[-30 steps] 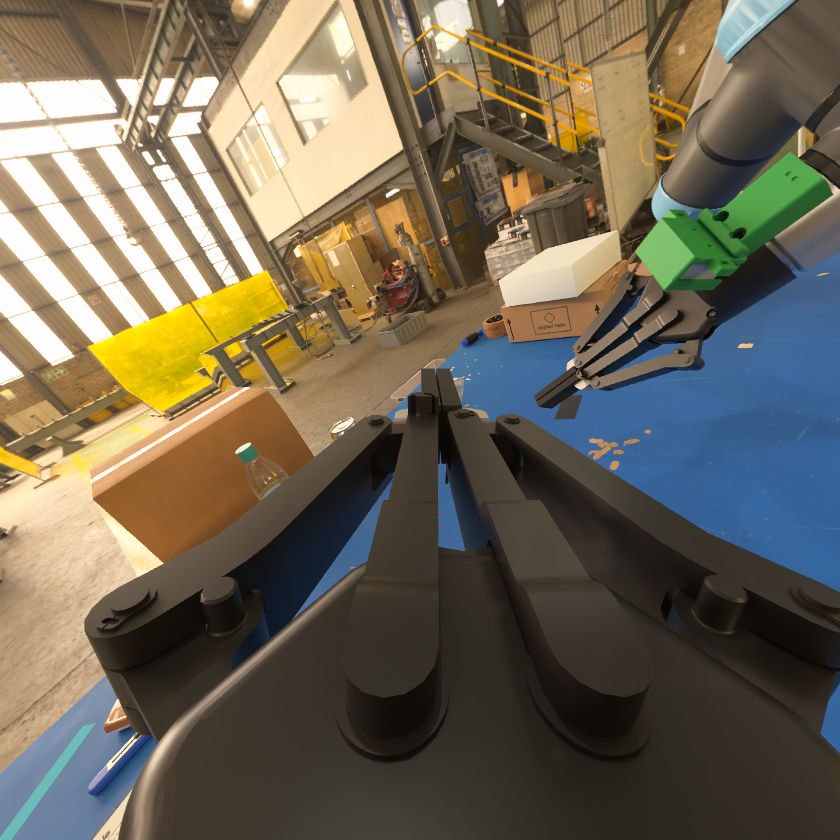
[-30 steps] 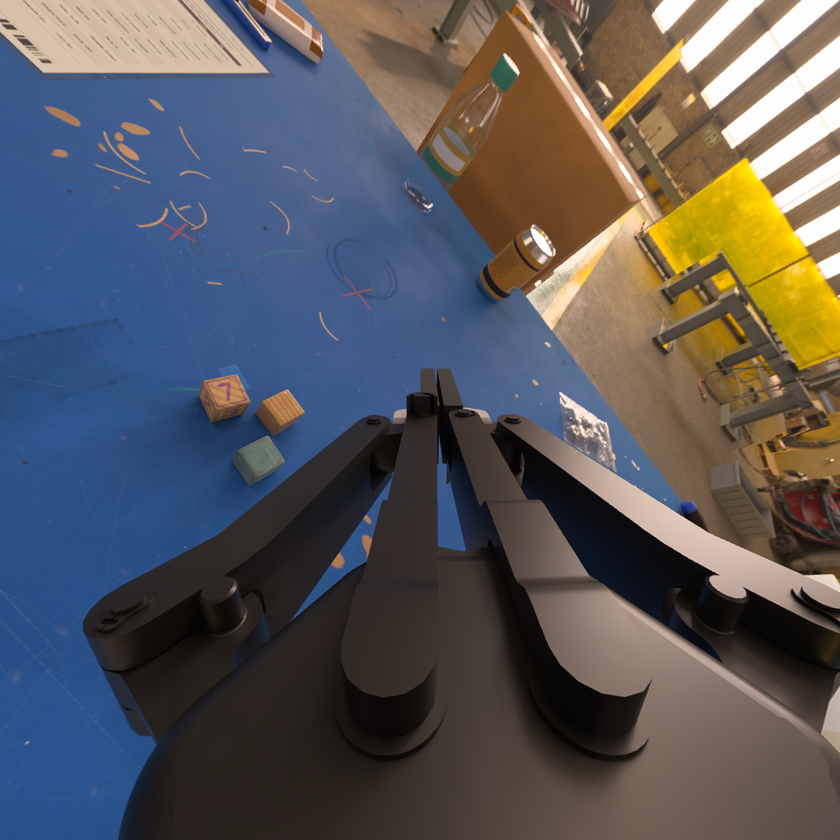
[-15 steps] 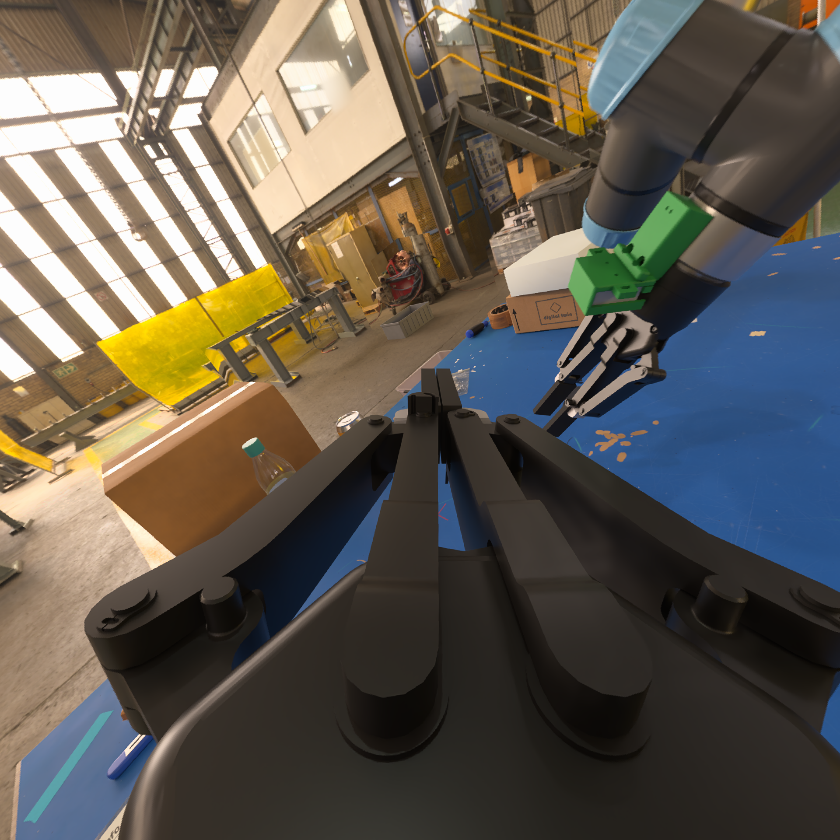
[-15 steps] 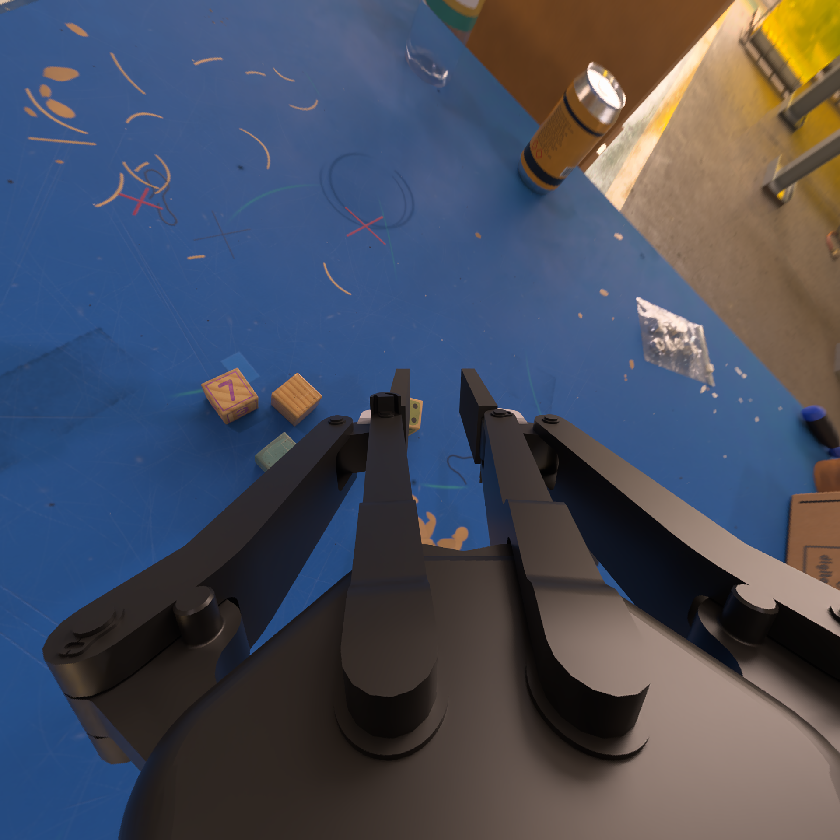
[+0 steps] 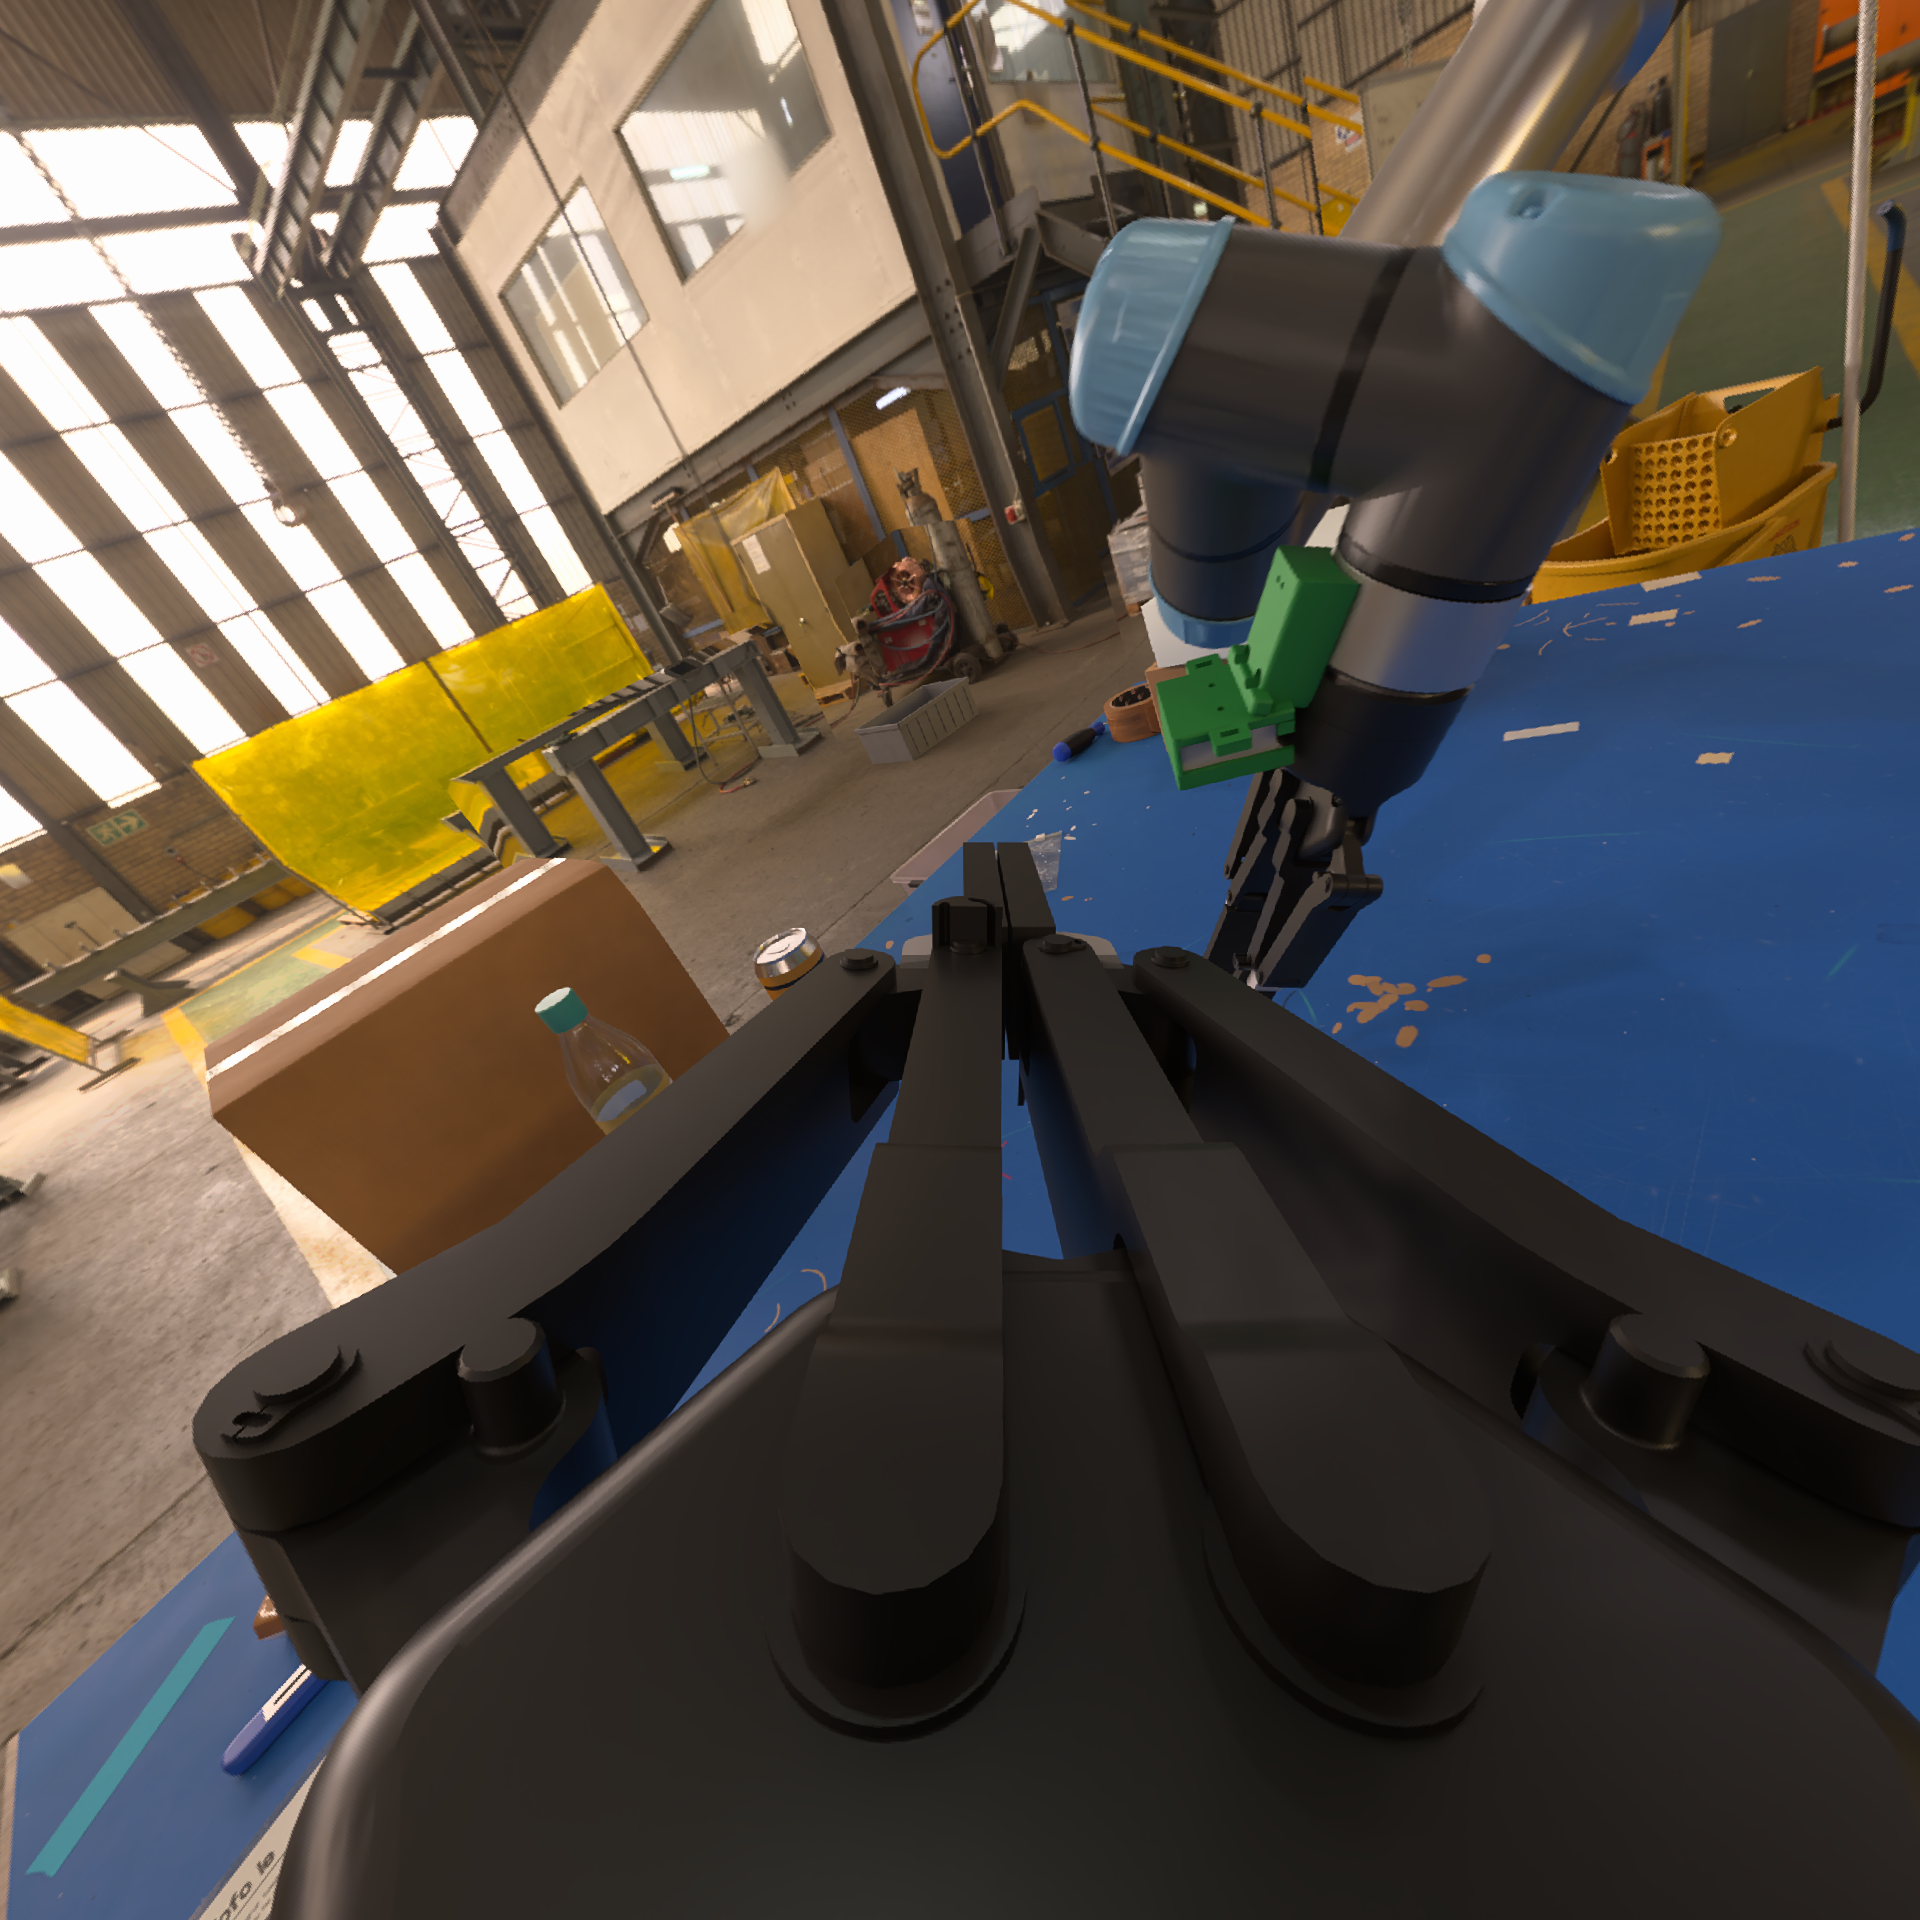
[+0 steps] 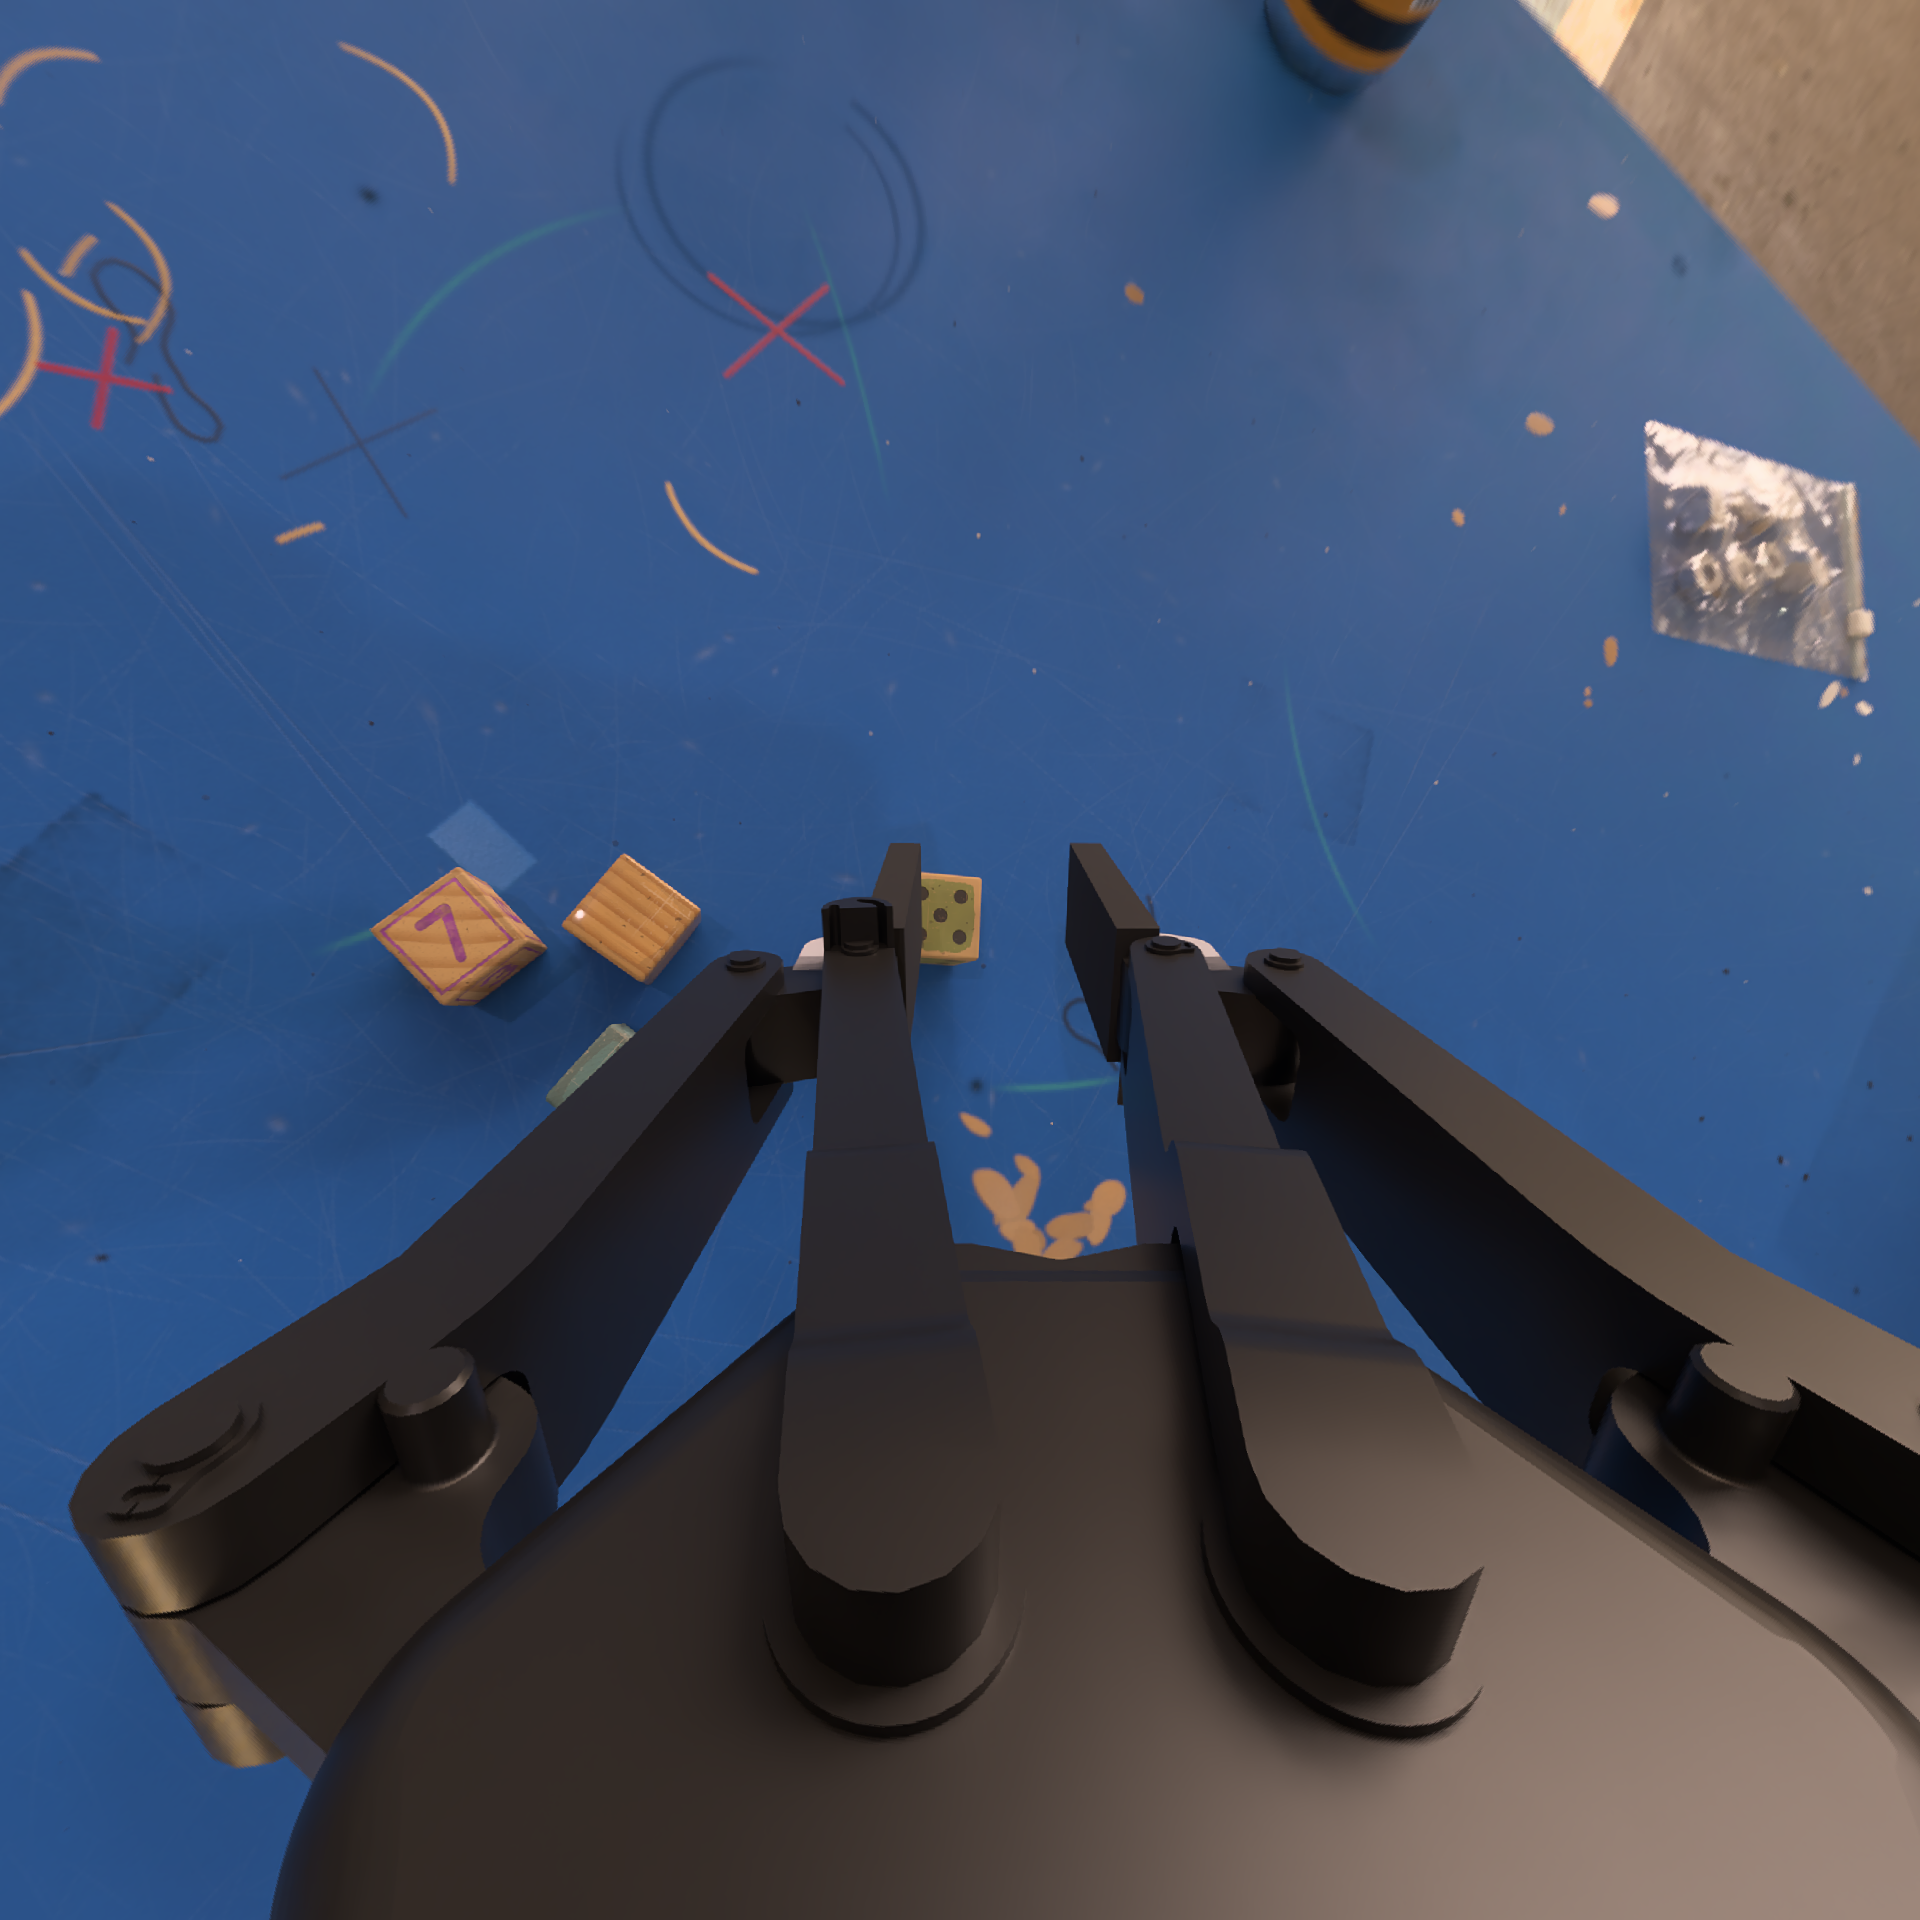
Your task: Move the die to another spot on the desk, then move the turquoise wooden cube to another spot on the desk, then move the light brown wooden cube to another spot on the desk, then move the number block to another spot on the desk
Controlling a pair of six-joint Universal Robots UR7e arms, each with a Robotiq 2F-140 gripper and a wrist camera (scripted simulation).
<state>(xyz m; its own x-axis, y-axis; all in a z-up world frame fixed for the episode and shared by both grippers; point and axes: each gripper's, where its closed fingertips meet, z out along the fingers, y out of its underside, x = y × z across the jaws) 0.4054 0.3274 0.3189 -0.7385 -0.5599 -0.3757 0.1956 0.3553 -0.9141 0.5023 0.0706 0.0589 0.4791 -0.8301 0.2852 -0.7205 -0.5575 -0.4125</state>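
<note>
In the right wrist view my right gripper (image 6: 995, 883) is open above the blue desk (image 6: 1143, 644). A yellow-green die (image 6: 951, 918) with dark dots lies just past the left fingertip (image 6: 900, 883), partly hidden by it. To its left lie the light brown wooden cube (image 6: 632, 916) and the number block (image 6: 457, 935). The turquoise wooden cube (image 6: 590, 1062) is mostly hidden behind the left finger linkage. In the left wrist view my left gripper (image 5: 995, 883) is shut and empty above the desk edge. The right gripper (image 5: 1283, 935) also shows there, pointing down at the desk.
A can (image 6: 1345, 36) stands at the desk's far edge. A clear bag of small parts (image 6: 1756, 551) lies at the right. In the left wrist view a bottle (image 5: 603, 1060), a brown box (image 5: 416, 1070) and a blue pen (image 5: 272, 1716) show.
My right gripper has opened from shut, tilted downward and come closer to the desk, bringing the die beside its left fingertip. My left gripper has stayed shut, its view shifting slightly.
</note>
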